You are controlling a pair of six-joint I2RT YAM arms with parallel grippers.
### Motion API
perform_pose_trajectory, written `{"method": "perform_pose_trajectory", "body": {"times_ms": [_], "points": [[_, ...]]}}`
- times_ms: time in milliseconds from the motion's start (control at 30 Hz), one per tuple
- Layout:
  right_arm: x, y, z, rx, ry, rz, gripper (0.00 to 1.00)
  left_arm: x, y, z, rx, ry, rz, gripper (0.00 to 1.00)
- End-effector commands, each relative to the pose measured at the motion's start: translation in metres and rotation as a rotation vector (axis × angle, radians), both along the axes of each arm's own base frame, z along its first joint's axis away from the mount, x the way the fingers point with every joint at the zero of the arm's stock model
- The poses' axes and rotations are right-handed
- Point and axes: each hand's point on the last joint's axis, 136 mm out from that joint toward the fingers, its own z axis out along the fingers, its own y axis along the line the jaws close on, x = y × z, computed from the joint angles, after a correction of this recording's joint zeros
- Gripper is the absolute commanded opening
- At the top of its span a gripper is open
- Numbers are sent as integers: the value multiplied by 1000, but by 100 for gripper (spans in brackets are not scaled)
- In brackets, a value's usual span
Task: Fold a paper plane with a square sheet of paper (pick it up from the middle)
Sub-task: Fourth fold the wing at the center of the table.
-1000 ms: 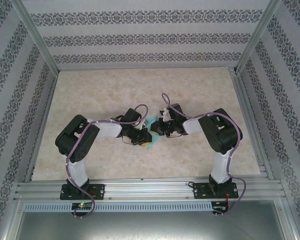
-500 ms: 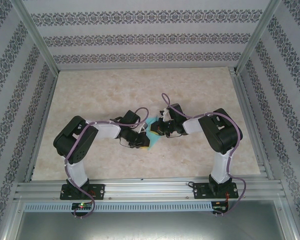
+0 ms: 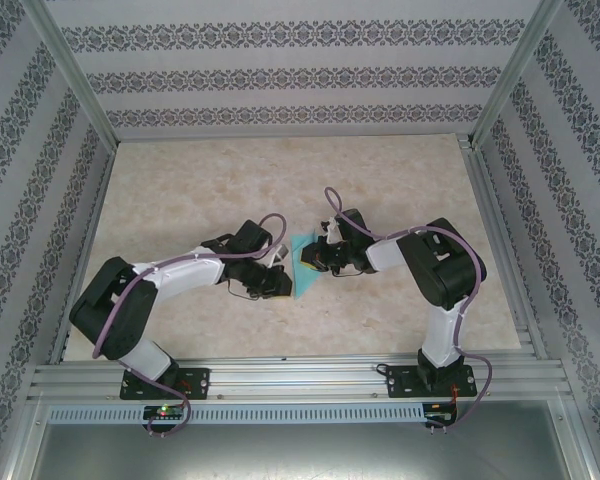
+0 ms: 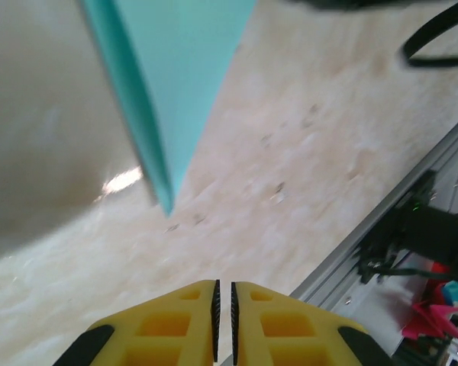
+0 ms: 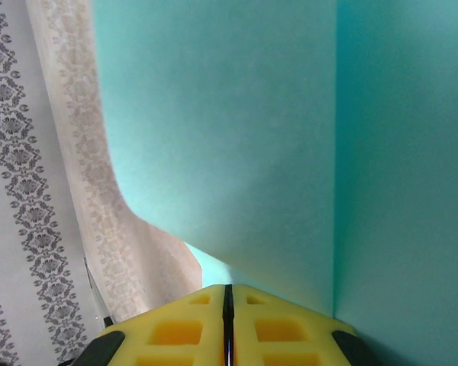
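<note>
Top view: the teal paper (image 3: pixel 302 258) is shown near the middle of the table (image 3: pixel 380 170), somewhat toward the near edge, between the two grippers. It is pinched at its right side by the right gripper (image 3: pixel 316 258); in the right wrist view the yellow jaws are seen pressed together on the sheet's lower edge (image 5: pixel 227 288), and a vertical crease is visible in the paper (image 5: pixel 237 152). The left gripper (image 3: pixel 274 282) is seen just beside the paper and apart from it, with its jaws closed on nothing (image 4: pixel 223 284). In the left wrist view a pointed, layered corner of the paper (image 4: pixel 175 76) is seen lying on the table surface. Compared with one second earlier, the left gripper has been drawn back from the paper, the left arm's elbow has been swung toward the left edge, and more of the paper is exposed; the right arm is unchanged.
</note>
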Motion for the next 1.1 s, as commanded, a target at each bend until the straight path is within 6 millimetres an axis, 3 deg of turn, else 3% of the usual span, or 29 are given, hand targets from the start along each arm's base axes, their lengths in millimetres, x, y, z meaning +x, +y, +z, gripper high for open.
{"method": "perform_pose_trajectory", "body": {"times_ms": [0, 100, 433, 767, 867, 1067], "points": [[-33, -41, -70, -238, 184, -101, 11, 30, -25, 15, -81, -50, 61, 18], [-34, -42, -68, -232, 185, -121, 11, 40, -38, 8, -111, -32, 70, 18], [-35, -41, -68, -222, 197, -129, 11, 45, -42, -27, -73, 16, 73, 18], [-36, -45, -69, -228, 198, -125, 12, -5, 3, -82, 132, 149, 44, 14], [-35, -46, -69, -228, 200, -126, 12, -18, 14, -88, 172, 176, 30, 13], [-35, -47, -72, -240, 214, -135, 12, -36, 24, -81, 206, 192, -36, 11]]}}
